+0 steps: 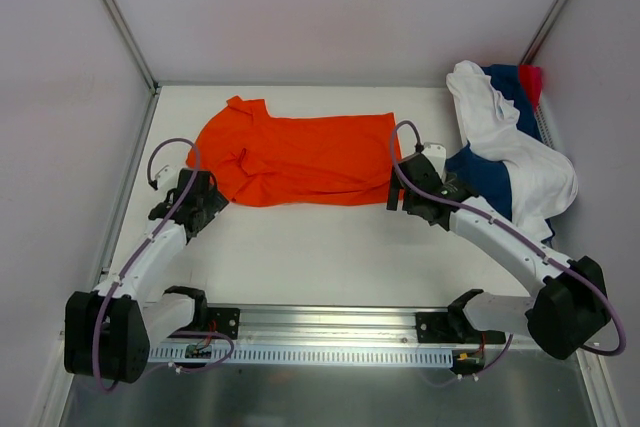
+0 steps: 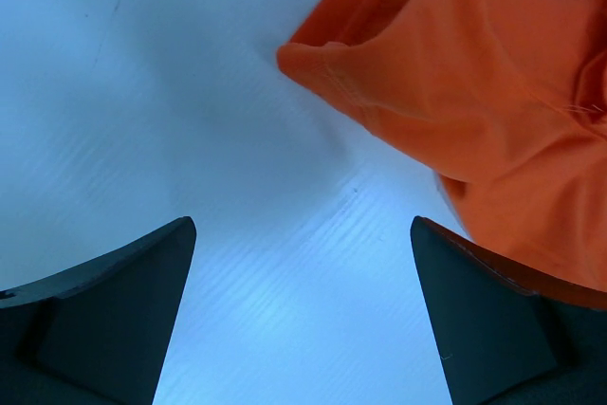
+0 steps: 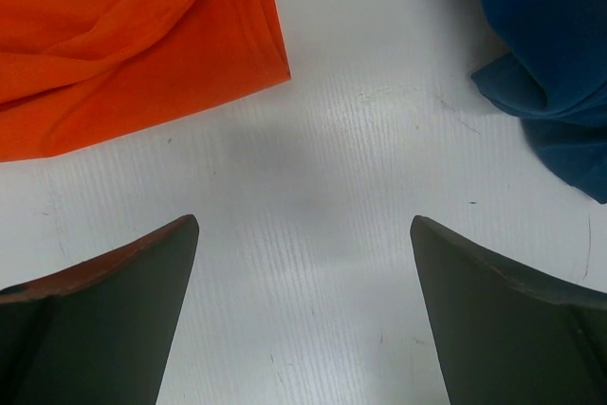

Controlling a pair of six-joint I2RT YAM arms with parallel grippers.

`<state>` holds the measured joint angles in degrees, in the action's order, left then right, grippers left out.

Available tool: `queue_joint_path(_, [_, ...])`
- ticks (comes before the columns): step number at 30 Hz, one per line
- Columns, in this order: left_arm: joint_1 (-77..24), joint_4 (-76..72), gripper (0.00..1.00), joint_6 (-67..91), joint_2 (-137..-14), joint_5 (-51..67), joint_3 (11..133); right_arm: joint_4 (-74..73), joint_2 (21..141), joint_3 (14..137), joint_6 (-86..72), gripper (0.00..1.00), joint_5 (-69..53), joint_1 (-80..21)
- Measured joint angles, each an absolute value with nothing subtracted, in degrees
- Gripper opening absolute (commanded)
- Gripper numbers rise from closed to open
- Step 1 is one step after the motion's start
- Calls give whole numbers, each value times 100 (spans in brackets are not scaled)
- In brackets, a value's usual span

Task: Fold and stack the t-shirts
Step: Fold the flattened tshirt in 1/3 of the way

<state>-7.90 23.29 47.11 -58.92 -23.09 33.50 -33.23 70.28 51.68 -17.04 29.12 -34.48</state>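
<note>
The step in hand looks like the fold of the orange t-shirt (image 1: 295, 159), which lies flat but rumpled on the table (image 1: 320, 247) in the upper middle of the top view, collar toward the left. The white t-shirt (image 1: 505, 142), navy t-shirt (image 1: 490, 185) and red-pink t-shirt (image 1: 531, 77) sit heaped together at the upper right, none of them folded yet, so the task appears to be near its start. The left hand (image 1: 212, 202) hovers low at the shirt's lower left corner, fingers spread wide and holding nothing; in its wrist view a sleeve fold sits at upper right, just ahead of the fingers. The right hand (image 1: 395, 197) is likewise spread and empty at the lower right corner, its wrist view showing the hem corner at upper left and navy cloth at upper right. Both arms reach forward and inward, wrists angled down. Next, each hand probably needs to slide onto its corner and pinch a single edge cleanly
</note>
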Motion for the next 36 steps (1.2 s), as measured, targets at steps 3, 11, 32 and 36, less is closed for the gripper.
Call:
queue_joint_path(3, [-628, 2300, 96, 4687, -6040, -2311, 3350, -3297, 7024, 5155, -1682, 99, 2912, -3448])
queue_joint_path(11, [-97, 1868, 90, 4445, -6416, -2237, 3350, -3076, 7166, 4967, -1643, 99, 2897, -3448])
queue_joint_path(32, [456, 823, 6, 3970, -7607, -1791, 3691, -2598, 8243, 4963, -1568, 100, 2764, -3448])
queue_joint_path(36, [526, 718, 0, 3885, -7728, -1695, 3804, -2561, 8399, 4991, -1559, 100, 2755, -3448])
